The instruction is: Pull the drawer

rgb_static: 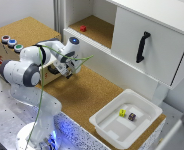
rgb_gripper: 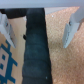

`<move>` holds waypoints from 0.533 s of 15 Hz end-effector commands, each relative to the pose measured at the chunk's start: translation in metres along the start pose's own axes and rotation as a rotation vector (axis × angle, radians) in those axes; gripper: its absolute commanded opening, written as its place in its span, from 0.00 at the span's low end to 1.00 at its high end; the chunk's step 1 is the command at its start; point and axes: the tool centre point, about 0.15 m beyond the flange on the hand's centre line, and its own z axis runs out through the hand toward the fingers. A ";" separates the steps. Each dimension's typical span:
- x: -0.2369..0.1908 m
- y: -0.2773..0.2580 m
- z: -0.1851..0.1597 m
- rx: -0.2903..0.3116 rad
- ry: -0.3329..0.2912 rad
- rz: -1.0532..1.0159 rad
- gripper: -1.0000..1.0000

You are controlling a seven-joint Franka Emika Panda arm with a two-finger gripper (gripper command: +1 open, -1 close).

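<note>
Cork-topped bench in the exterior view: white drawer [rgb_static: 94, 31] with black handle [rgb_static: 142, 47] stood well apart from gripper [rgb_static: 68, 68], apparently unpulled; wrist view: fingers [rgb_gripper: 70, 30] spread open, grasping nothing, so approach, grasp and pull seemingly remained.

The arm [rgb_static: 27, 70] is standing at the exterior view's left on the table [rgb_static: 2, 107], its gripper [rgb_static: 68, 71] hanging over the cork surface [rgb_static: 84, 92]. Behind it the cabinet [rgb_static: 142, 45] is sitting, a handle [rgb_static: 142, 46] on its front, a small block [rgb_static: 83, 28] lying on the open shelf. Toward the exterior view's right a tray [rgb_static: 109, 127] is resting — two small blocks [rgb_static: 127, 114] lying in it. Three buttons [rgb_static: 11, 43] are sitting on the box [rgb_static: 4, 57] at far left.
</note>
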 end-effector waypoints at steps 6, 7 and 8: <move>0.018 -0.048 -0.135 -0.294 0.308 -0.045 1.00; 0.021 -0.056 -0.142 -0.293 0.326 -0.059 1.00; 0.026 -0.065 -0.146 -0.293 0.338 -0.075 1.00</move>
